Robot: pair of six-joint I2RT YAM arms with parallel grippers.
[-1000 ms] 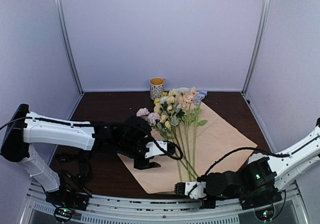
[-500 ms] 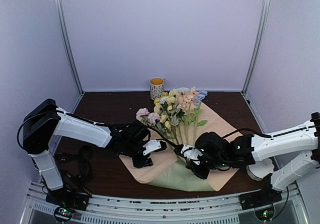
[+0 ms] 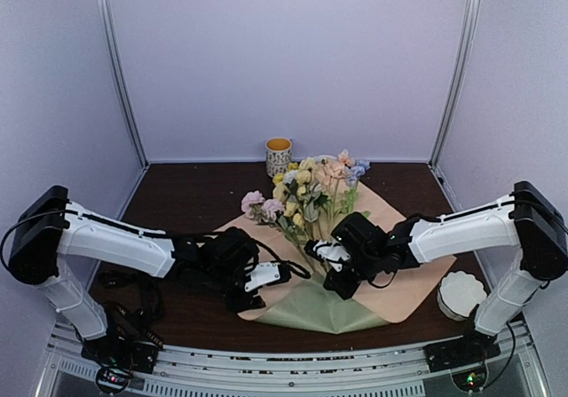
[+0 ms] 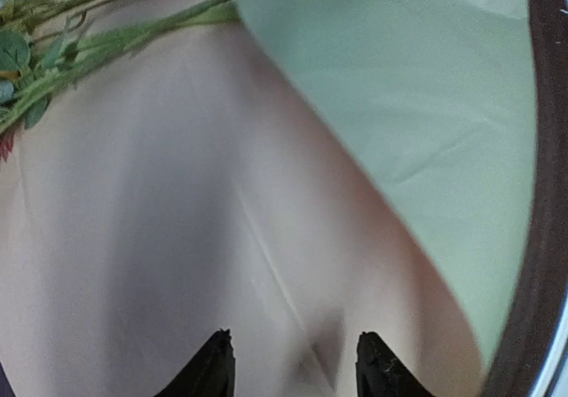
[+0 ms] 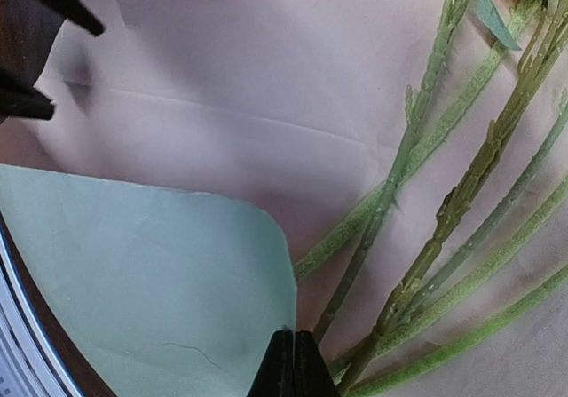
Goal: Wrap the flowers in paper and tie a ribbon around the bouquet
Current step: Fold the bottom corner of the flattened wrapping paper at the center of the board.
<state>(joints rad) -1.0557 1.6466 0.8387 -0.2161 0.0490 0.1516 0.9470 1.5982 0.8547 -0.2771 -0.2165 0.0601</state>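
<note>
The flowers (image 3: 306,193) lie heads away on the paper (image 3: 399,237), peach face up; their green stems (image 5: 461,193) cross the right wrist view. The paper's near corner is folded over, showing a sage-green flap (image 3: 311,313). My right gripper (image 5: 293,337) is shut on that flap's edge (image 5: 275,237), just left of the stems. My left gripper (image 4: 293,361) stands open low over the peach face (image 4: 177,237), with a small crease of paper between its fingers and the green flap (image 4: 426,104) to its right. The ribbon is out of view.
A patterned mug (image 3: 279,156) stands at the back behind the blooms. A small white scalloped stack (image 3: 461,292) lies at the right. Black cables (image 3: 133,290) lie at the near left. Lilac walls close in three sides.
My right arm has swung up from the near edge toward the stems, drawing the paper's near corner over so its green face shows. The left gripper has pulled back slightly and narrowed.
</note>
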